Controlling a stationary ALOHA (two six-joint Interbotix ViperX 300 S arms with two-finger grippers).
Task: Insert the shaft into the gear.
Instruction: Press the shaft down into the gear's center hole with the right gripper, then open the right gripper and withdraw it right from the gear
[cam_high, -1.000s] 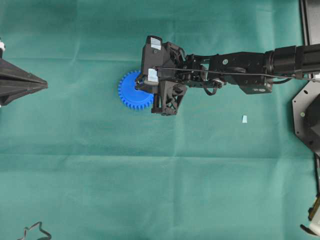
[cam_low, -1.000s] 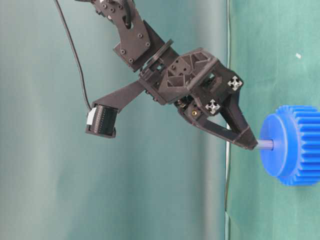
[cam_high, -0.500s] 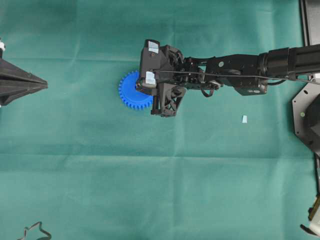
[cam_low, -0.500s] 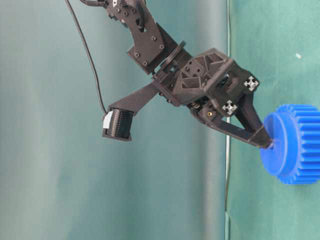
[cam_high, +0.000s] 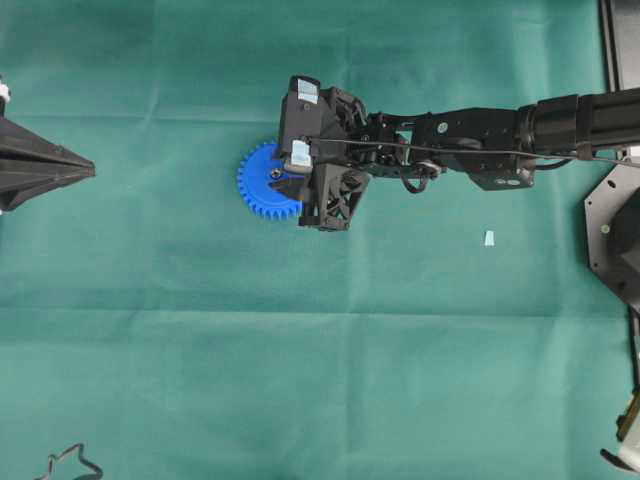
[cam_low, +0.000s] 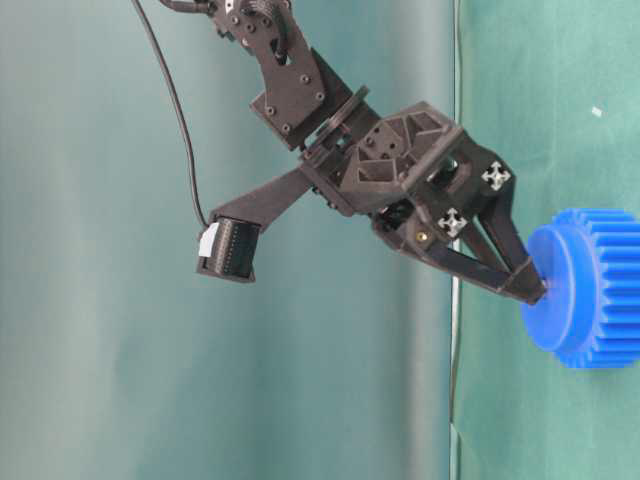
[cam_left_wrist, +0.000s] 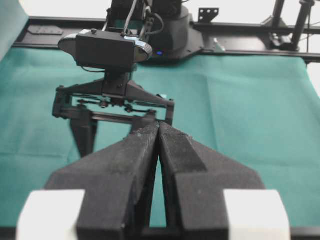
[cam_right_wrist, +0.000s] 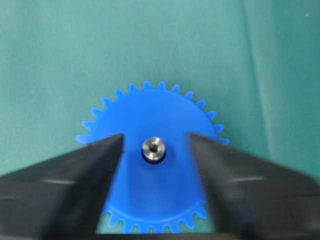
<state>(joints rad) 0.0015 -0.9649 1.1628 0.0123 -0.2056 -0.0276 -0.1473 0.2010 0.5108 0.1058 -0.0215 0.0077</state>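
the right gripper (cam_right_wrist: 155, 150) has its fingers spread apart on each side of the pin (cam_right_wrist: 153, 148), which stands straight up in the middle hole of the blue gear (cam_right_wrist: 152, 165) right under it on the green cloth (cam_high: 200, 350).

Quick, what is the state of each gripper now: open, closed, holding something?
Left gripper: closed, holding nothing.
Right gripper: open, its fingers on either side of the shaft, which sits in the gear.
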